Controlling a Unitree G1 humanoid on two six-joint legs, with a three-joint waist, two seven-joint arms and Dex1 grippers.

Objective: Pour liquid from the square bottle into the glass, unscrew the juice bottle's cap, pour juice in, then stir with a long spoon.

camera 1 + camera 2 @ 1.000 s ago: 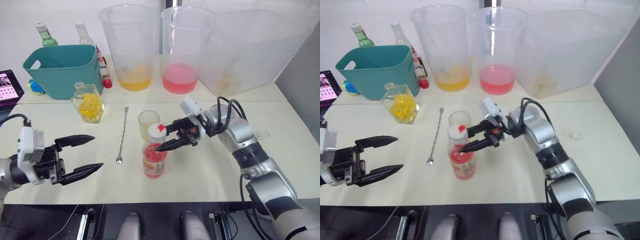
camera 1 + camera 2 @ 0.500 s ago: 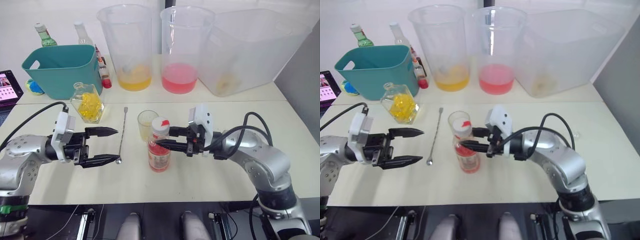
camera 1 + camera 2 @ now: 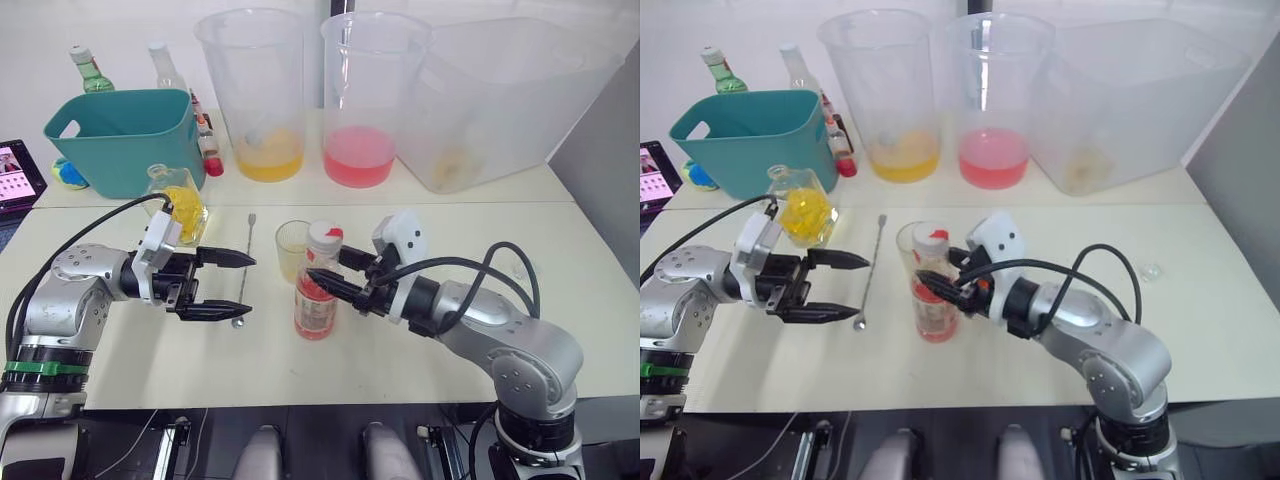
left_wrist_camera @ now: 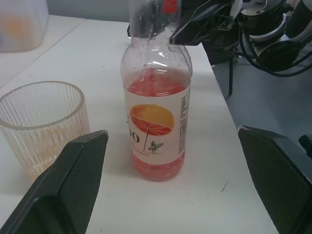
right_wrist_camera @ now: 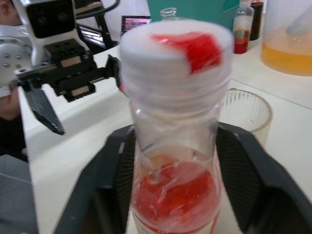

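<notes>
The juice bottle [image 3: 315, 300] stands upright on the table with its white, red-marked cap [image 3: 324, 236] on. My right gripper [image 3: 322, 264] comes in from the right and is opening around the bottle's neck just under the cap, one finger on each side. The ribbed glass [image 3: 292, 248] stands just behind and left of the bottle, with a faint yellow film at its bottom. The long spoon [image 3: 243, 275] lies left of the glass. My left gripper [image 3: 247, 287] hovers open over the spoon's lower end, pointing at the bottle. The square bottle [image 3: 181, 206] with yellow liquid stands further left.
A teal basket [image 3: 122, 135] sits at the back left with small bottles [image 3: 208, 140] beside it. Two big beakers hold yellow [image 3: 255, 90] and pink [image 3: 370, 90] liquid next to a large clear tub [image 3: 510, 100]. A tablet [image 3: 15, 178] lies at the far left.
My left gripper has swung in from the near left to just left of the juice bottle. My right arm has dropped low; the bottle has shifted slightly away from me.
</notes>
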